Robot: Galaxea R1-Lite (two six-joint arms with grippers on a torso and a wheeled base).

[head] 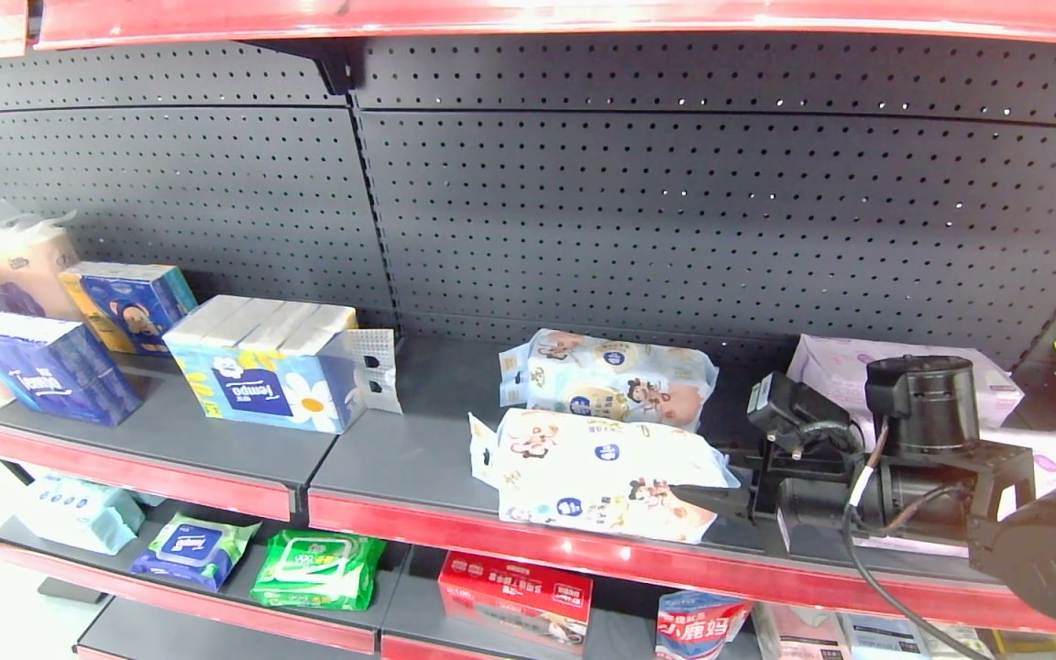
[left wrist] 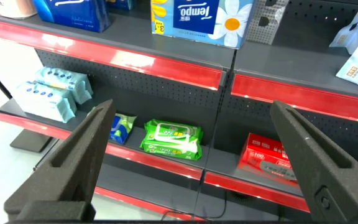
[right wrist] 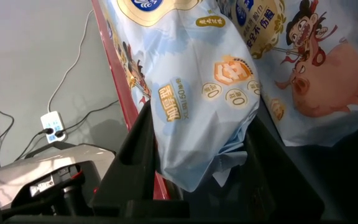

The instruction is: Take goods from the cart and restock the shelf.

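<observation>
A white wipes pack with cartoon prints [head: 592,477] lies at the front edge of the dark shelf [head: 400,458], slightly over its red lip. My right gripper [head: 707,500] holds the pack's right end; in the right wrist view the pack [right wrist: 197,93] is pinched between the two black fingers [right wrist: 138,155]. A second pack of the same kind [head: 615,376] lies just behind it. My left gripper [left wrist: 191,137] hangs open and empty in front of the lower shelves.
Boxed tissue packs [head: 262,367] and a blue pack [head: 51,367] stand at the shelf's left, a pale purple pack [head: 858,367] at the right. Bare shelf lies between tissues and wipes. Below sit green wipes [head: 317,568] and a red box [head: 514,596].
</observation>
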